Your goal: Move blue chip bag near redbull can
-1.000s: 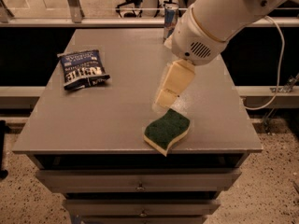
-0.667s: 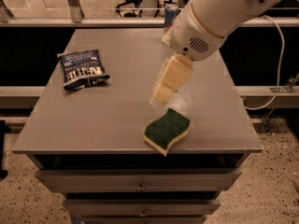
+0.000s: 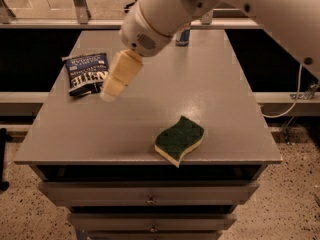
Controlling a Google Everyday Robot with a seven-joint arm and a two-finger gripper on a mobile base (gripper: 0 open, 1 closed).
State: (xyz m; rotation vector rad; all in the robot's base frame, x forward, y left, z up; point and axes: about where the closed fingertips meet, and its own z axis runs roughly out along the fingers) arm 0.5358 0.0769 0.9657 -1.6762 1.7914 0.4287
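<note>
Gripper [image 3: 107, 96] is hanging in the left-centre of the camera view, its tan fingers [image 3: 120, 74] pointing down and to the left. They are sitting wide open, and they are holding nothing. The tip is hovering just beside the right edge of the blue chip bag [image 3: 86, 74]; whether it is touching the bag cannot be told. The bag is lying flat at the upper left of the grey table [image 3: 220, 94], near the left edge, white lettering facing up. The white arm [image 3: 165, 14] is reaching in from the upper right of the frame and is covering the upper part of the redbull can [image 3: 183, 36]. The can is standing upright at the table's far edge, top centre, well apart from the bag. A green wavy sponge [image 3: 179, 139] is resting near the front edge, lower centre-right. Drawers [image 3: 150, 193] are showing beneath the tabletop.
</note>
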